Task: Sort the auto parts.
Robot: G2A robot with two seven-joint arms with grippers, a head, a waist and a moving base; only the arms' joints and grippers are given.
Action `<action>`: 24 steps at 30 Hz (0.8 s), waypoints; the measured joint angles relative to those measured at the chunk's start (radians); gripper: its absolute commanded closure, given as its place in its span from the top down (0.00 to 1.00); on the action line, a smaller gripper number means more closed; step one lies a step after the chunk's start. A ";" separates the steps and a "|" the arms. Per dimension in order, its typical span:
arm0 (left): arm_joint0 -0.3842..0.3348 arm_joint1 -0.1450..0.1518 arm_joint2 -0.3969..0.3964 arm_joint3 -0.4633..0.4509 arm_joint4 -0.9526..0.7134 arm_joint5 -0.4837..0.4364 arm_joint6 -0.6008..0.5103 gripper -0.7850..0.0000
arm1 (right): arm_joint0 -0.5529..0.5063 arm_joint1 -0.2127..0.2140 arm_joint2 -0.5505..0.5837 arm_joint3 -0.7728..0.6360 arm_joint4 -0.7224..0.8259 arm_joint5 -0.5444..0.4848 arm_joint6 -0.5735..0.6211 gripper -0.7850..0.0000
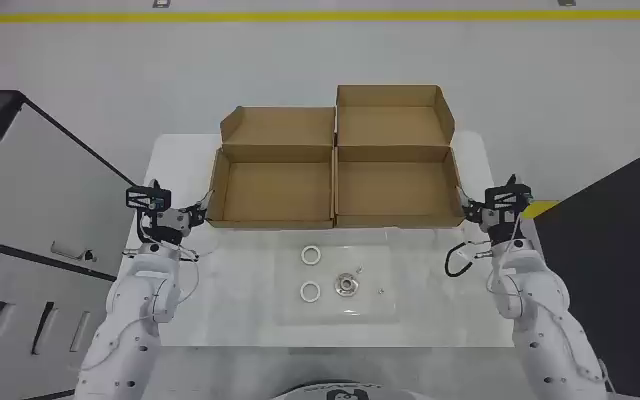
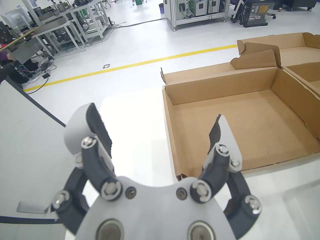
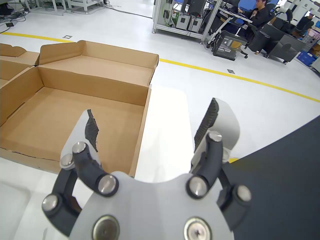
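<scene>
Auto parts (image 1: 310,292) lie loose near the front of a white table (image 1: 180,160), midway between the two arms and apart from both boxes. Among them are two white rings (image 1: 311,255), one behind the other, and a round metal piece (image 1: 345,285) just to their right. Two specks beside that piece are too small to identify. The parts seem to rest on a clear sheet (image 1: 385,312), though its edges are faint. Behind them stand two open cardboard boxes, side by side and touching, lids folded back: the left box (image 1: 272,190) and the right box (image 1: 395,187), both bare inside. The left gripper (image 1: 198,212) hangs at the left box's outer front corner. In the left wrist view the gripper (image 2: 157,126) has its fingers (image 2: 100,128) spread wide with nothing between them, and the box (image 2: 240,116) sits just beside. The right gripper (image 1: 468,212) mirrors it at the right box's outer front corner. In the right wrist view its claw (image 3: 152,116) is likewise apart and holds nothing, next to that box (image 3: 75,111).
</scene>
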 measured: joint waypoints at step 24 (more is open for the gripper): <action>0.000 0.000 0.000 0.000 0.000 0.000 0.000 1.00 | 0.024 0.041 0.122 -0.243 0.146 -0.615 0.196 1.00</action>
